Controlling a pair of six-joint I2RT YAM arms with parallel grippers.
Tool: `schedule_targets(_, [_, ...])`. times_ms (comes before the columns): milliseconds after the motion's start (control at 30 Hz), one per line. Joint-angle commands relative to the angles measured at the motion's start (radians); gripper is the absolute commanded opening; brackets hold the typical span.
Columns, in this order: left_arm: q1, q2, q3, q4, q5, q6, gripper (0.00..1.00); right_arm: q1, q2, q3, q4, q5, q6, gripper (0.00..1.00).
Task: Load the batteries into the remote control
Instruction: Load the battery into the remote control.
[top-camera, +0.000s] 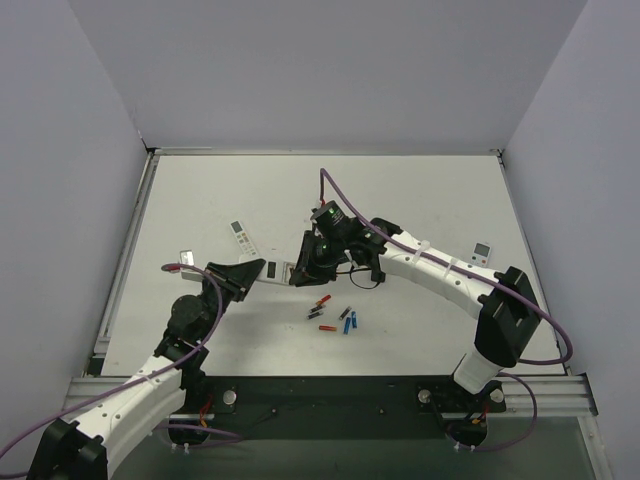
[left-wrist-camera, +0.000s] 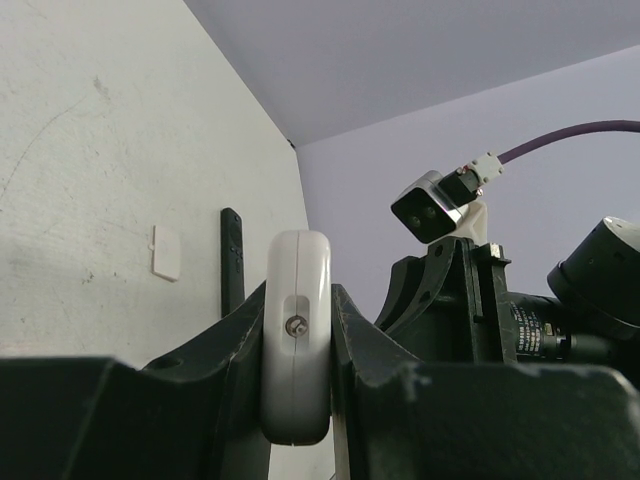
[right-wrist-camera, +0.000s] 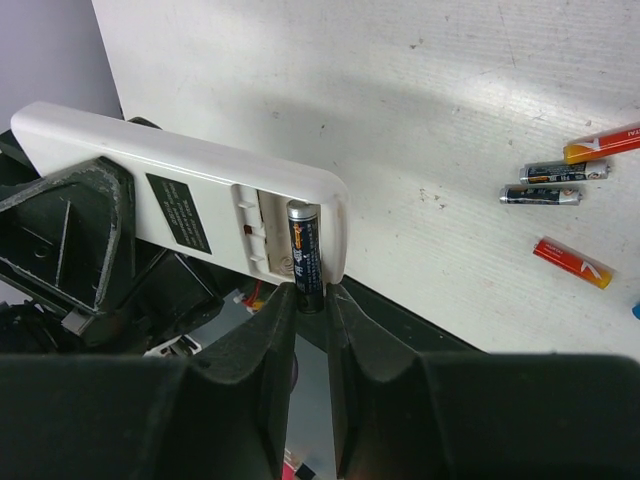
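Pale grey walls box in a white table (top-camera: 430, 200) as I work both arms from afar. My right gripper (right-wrist-camera: 310, 300) is pinched on the lower end of a dark battery (right-wrist-camera: 304, 250), whose upper part lies in the open compartment (right-wrist-camera: 262, 225) on the back of the remote (right-wrist-camera: 215, 165). The left gripper (left-wrist-camera: 297, 340) is clenched across the remote's thickness and holds it off the table, its back turned toward the right wrist camera. Spare batteries (right-wrist-camera: 572, 262), red, orange and dark, lie scattered on the table near by, touched by neither gripper. I judge each battery light, rigid and slick, a round casing that could roll or swivel between flat fingers. It is best gripped across its width near one end, leaving the other end free to seat against the contacts. The remote looks like a light, hard plastic shell, smooth enough to slip. The sound hold is on its front and back faces, clear of the compartment, as the left gripper has it now.
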Motion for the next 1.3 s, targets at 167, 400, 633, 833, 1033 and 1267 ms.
schedule_targets(167, [-0.008,-0.026,0.067,0.092,-0.004,-0.061,0.00,-0.010,-0.002,0.026,-0.030,0.041,-0.002,0.22])
schedule_targets(400, [-0.008,-0.029,0.063,0.081,-0.009,-0.067,0.00,-0.006,-0.015,0.033,-0.029,0.049,-0.006,0.33])
schedule_targets(633, [-0.008,-0.035,0.065,0.046,-0.009,-0.071,0.00,0.007,-0.053,0.046,-0.030,0.081,-0.048,0.60])
schedule_targets(833, [-0.007,-0.032,0.074,0.017,0.008,-0.080,0.00,0.025,-0.113,0.058,-0.030,0.109,-0.163,0.86])
schedule_targets(1033, [-0.007,-0.026,0.086,-0.017,0.031,-0.095,0.00,0.027,-0.189,0.067,-0.032,0.115,-0.321,0.98])
schedule_targets(1267, [-0.004,-0.019,0.139,-0.118,0.106,-0.106,0.00,0.027,-0.261,0.069,-0.032,0.015,-0.675,0.91])
